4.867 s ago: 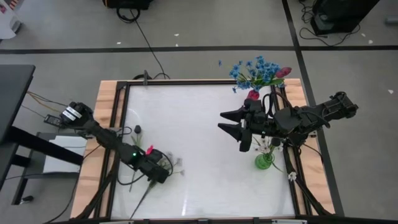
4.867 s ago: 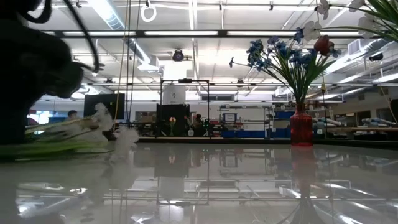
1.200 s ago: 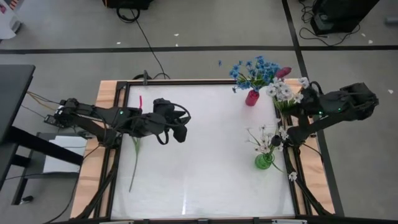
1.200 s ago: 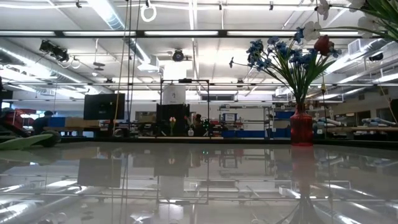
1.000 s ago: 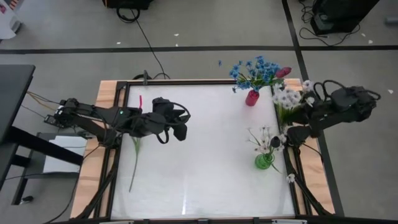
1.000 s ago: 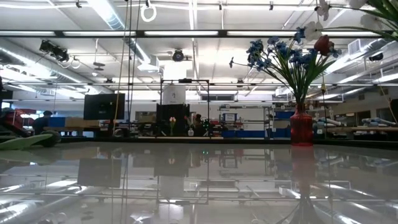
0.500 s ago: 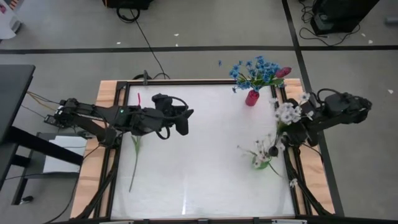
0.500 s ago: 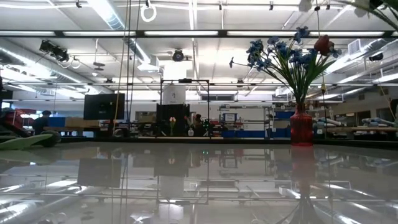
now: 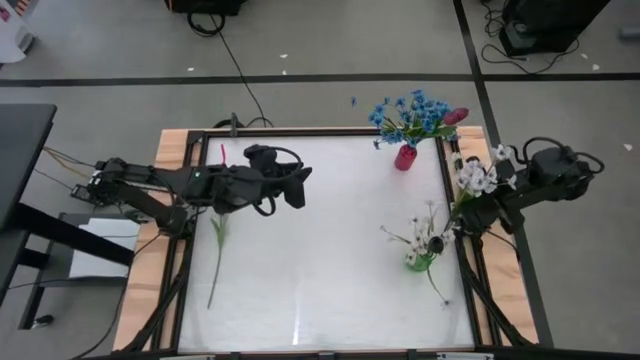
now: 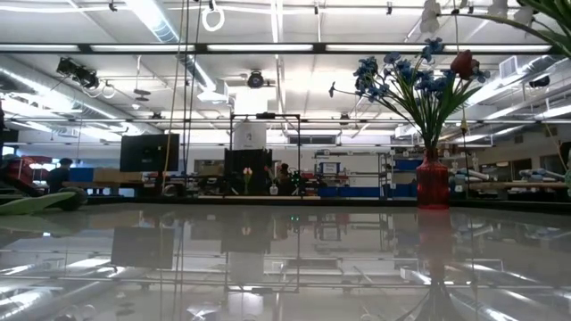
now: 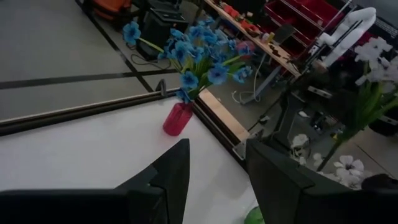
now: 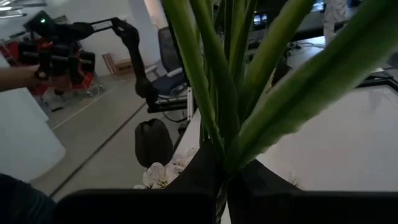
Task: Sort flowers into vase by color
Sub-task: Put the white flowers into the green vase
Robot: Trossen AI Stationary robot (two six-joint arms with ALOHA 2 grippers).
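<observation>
My right gripper [image 9: 488,203] is at the table's right edge, shut on a bunch of white flowers [image 9: 474,176] with long green stems. Beside it stands a green vase [image 9: 420,259] with white flowers [image 9: 415,232] in it. At the far edge a red vase [image 9: 404,157] holds blue flowers [image 9: 408,112] and a red-pink bud [image 9: 456,116]. My left gripper [image 9: 297,189] hovers open over the table's left half, pointing at the red vase [image 11: 177,119]. One flower [image 9: 215,250] lies flat by the left edge. My right gripper pinches several green stems [image 12: 219,146] of the white bunch between its two fingers, which lie across the stems. The bunch is lifted, its heads [image 10: 500,7] high. The stems slant down to their lower ends [image 9: 443,297] by the flowers in the green vase.
Wooden rails [image 9: 170,200] and a dark frame [image 9: 455,190] border the white table top on its left and right. The middle and near part of the table top [image 9: 320,280] is bare. Cables lie on the floor beyond the far edge.
My right gripper has sunk and rolled, moved toward the table's right edge and shut on the white bunch. The bunch has turned, and its lower stem ends have swung leftward to beside the green vase. The white flowers in the green vase have leaned toward the table's left.
</observation>
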